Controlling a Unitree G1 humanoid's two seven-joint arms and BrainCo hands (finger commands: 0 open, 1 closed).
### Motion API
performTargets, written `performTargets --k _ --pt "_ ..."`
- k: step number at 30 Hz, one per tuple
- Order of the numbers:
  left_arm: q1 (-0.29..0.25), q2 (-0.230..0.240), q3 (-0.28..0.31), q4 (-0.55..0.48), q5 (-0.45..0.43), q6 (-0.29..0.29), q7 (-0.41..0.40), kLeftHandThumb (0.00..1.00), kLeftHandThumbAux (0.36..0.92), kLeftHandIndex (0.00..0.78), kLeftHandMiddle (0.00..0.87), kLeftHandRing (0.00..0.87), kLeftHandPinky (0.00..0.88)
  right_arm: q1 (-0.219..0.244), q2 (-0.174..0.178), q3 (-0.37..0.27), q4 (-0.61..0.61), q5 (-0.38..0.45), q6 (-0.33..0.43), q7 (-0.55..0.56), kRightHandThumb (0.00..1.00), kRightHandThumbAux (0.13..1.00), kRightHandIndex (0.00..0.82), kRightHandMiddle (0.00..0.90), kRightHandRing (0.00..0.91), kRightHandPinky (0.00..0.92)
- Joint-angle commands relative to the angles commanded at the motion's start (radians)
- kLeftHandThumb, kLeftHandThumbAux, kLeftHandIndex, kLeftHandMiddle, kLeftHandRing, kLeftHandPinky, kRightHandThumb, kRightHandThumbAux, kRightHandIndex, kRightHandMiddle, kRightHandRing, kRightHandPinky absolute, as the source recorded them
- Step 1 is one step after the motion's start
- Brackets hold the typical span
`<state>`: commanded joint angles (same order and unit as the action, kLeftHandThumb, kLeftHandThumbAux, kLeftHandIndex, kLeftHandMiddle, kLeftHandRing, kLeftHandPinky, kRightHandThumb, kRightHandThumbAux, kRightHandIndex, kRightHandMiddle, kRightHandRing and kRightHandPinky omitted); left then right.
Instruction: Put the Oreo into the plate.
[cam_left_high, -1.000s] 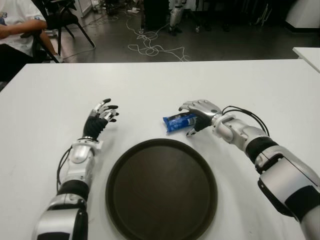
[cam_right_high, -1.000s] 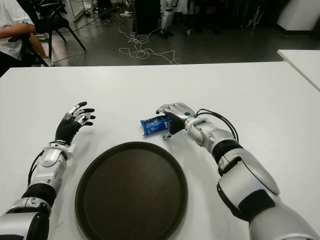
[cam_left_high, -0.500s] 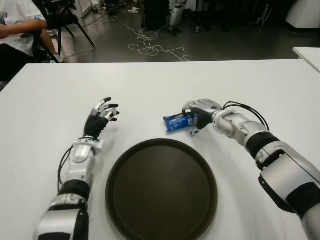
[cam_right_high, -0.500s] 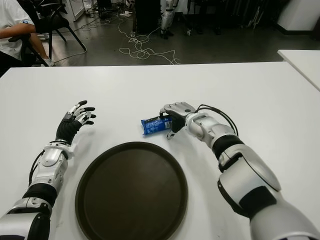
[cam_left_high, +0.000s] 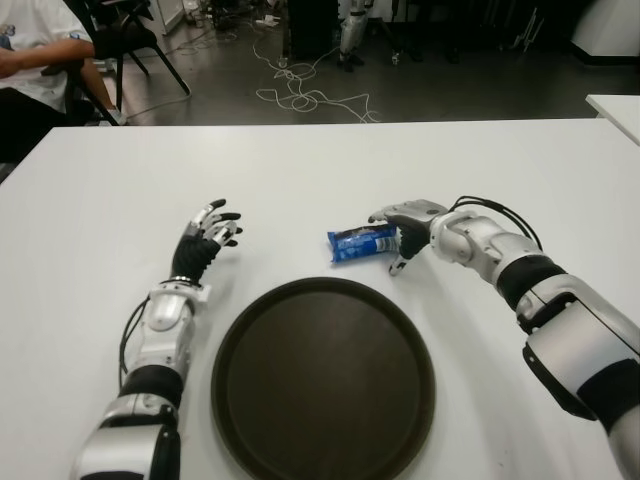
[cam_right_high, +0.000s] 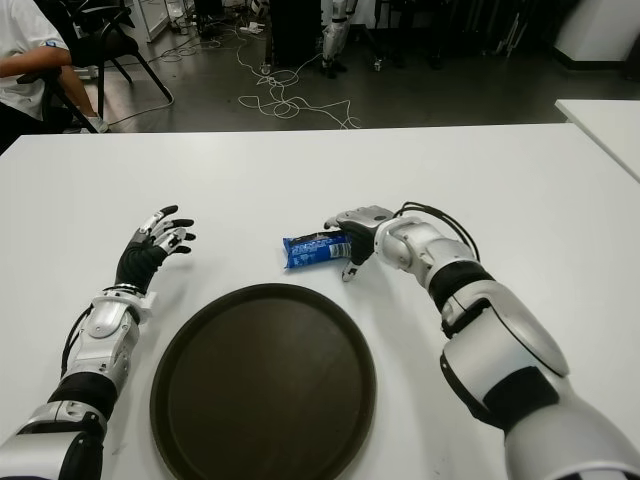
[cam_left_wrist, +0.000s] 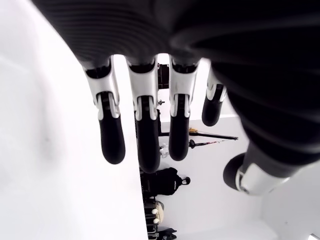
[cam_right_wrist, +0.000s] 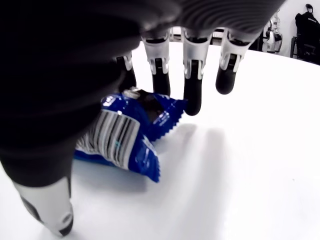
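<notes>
We see the Oreo pack (cam_left_high: 360, 243) lying on the white table (cam_left_high: 300, 170), just beyond the plate (cam_left_high: 322, 379). The right hand (cam_left_high: 405, 232) arches over its end (fingers loose, not clasping it), while the left hand (cam_left_high: 205, 240) shows left of the plate, fingers spread and holding nothing

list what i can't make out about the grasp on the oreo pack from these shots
- Right hand contact: in the eye views it covers the Oreo pack's right end.
- Grip: in the right wrist view the palm blocks the pack; whether it is gripped is unclear.
- Left hand: open beside the plate, on its left.
</notes>
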<state>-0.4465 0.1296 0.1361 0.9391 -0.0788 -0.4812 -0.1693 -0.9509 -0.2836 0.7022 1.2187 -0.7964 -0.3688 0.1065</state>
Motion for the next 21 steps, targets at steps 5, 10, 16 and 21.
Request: performTargets --k 5,10,16,21 --pt "0.002 -0.002 0.000 -0.008 -0.003 0.006 0.004 0.232 0.600 0.160 0.297 0.326 0.377 0.002 -0.006 -0.007 -0.001 0.010 -0.023 -0.001 0.000 0.736 0.198 0.199 0.189 0.152" --pt "0.002 -0.004 0.000 -0.013 -0.005 0.008 0.004 0.231 0.602 0.165 0.300 0.328 0.382 0.002 -0.010 -0.012 0.001 0.015 -0.035 0.000 0.000 0.737 0.216 0.214 0.206 0.168" --pt "0.003 -0.005 0.001 -0.018 -0.007 0.012 0.002 0.238 0.606 0.168 0.307 0.333 0.384 0.003 -0.017 -0.018 -0.004 0.019 -0.045 0.000 0.000 0.724 0.223 0.228 0.224 0.188" --pt "0.003 -0.006 0.000 -0.023 -0.008 0.017 0.002 0.233 0.598 0.167 0.307 0.334 0.383 0.007 -0.020 -0.025 -0.004 0.023 -0.053 -0.015 0.000 0.714 0.250 0.251 0.247 0.203"
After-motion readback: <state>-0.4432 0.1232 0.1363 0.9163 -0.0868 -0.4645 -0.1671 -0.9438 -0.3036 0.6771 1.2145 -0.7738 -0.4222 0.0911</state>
